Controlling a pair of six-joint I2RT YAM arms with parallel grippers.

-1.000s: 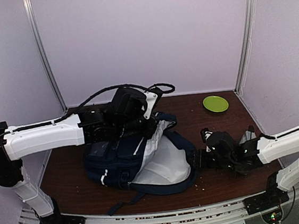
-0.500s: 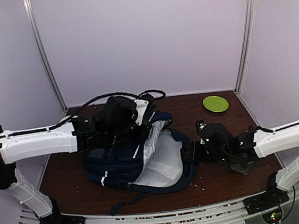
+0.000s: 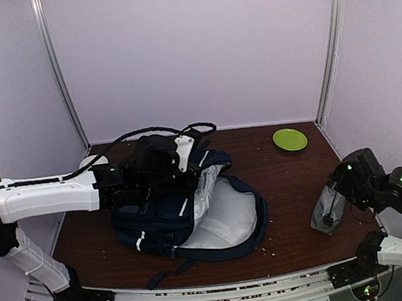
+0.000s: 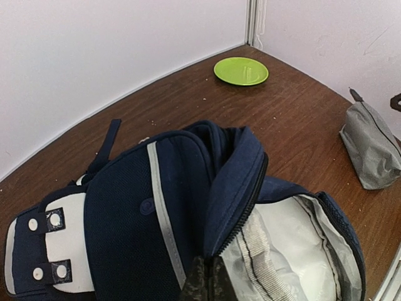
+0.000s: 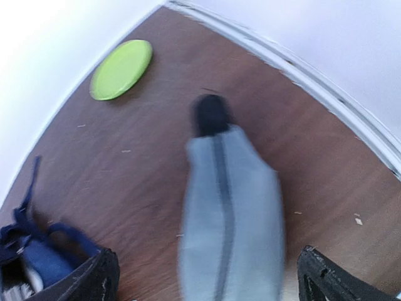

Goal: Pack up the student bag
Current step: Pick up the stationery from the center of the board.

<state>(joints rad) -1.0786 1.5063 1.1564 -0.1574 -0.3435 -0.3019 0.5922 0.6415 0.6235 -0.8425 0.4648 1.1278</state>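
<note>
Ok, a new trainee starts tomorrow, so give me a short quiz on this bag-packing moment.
1. True or false: the left gripper is shut on the zip edge of the student bag.
2. What stands under the open right gripper?
3. Fill in: the green plate lies at the far ____ corner of the table.
Key: 1 true; 2 the grey pouch; 3 right.

Top cam looks down from high at the near edge. Both wrist cams sit low and close, facing far, sharing the round lime-green plate (image 4: pixel 241 71) and grey fabric zip pouch (image 4: pixel 371 150).
</note>
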